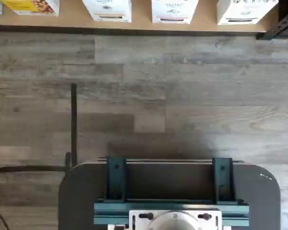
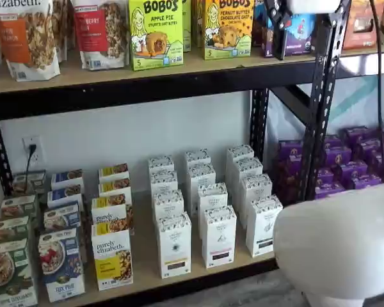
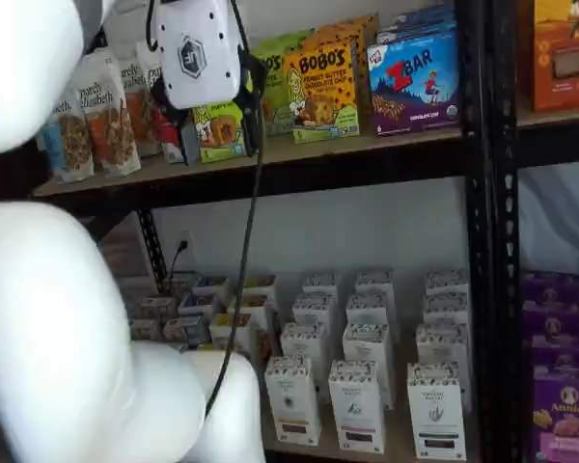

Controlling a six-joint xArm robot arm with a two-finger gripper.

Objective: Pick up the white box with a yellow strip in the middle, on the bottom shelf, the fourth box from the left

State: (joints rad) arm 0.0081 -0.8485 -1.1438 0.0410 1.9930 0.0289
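The white box (image 2: 174, 246) with a yellow-orange strip stands at the front of the bottom shelf (image 2: 144, 259), right of a yellow granola box. It also shows in a shelf view (image 3: 292, 400) and in the wrist view (image 1: 107, 8), at the shelf's edge. My gripper (image 3: 220, 145) hangs high in front of the upper shelf, far above the box. Its black fingers (image 3: 252, 111) stand apart, with a green carton showing between them, and nothing is held. In a shelf view the gripper (image 2: 278, 35) shows side-on at the upper edge.
White cartons with a pink strip (image 2: 219, 236) and a black strip (image 2: 264, 225) stand right of the target, with more rows behind. A black rack post (image 2: 320, 102) and purple boxes (image 2: 345, 166) are to the right. The white arm (image 2: 339, 243) fills the foreground.
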